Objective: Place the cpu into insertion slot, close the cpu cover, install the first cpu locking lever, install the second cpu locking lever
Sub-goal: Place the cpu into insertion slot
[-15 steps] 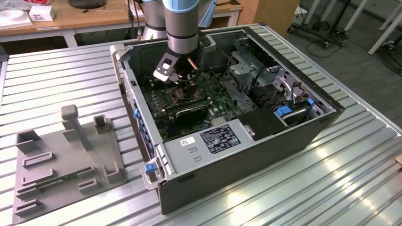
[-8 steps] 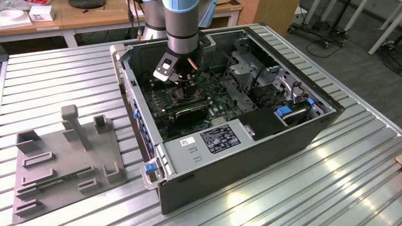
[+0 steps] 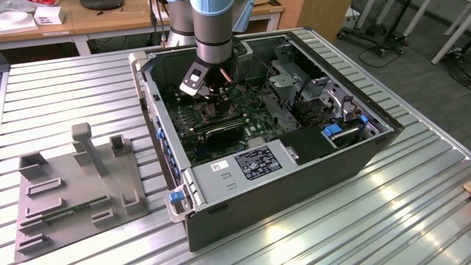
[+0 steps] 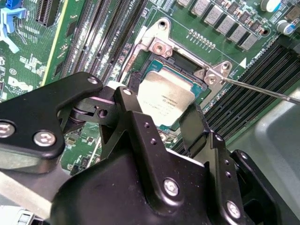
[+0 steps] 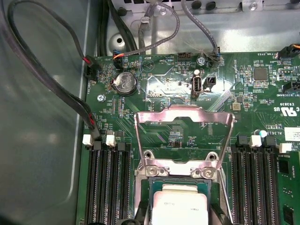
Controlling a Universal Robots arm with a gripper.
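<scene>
Gripper (image 4: 158, 103) is low inside the computer case (image 3: 279, 193), directly over the cpu (image 4: 165, 93). Grasping or released: cannot tell. The cpu lies flat, grey face up, within the rim of the insertion slot (image 4: 186, 62), edges parallel to it. It is square, with no long axis. Just beyond the gripper, the cpu cover (image 5: 183, 112) lies open. Memory slots (image 5: 108, 183) flank both sides. A thin lever rod (image 4: 262, 90) juts out alongside.
</scene>
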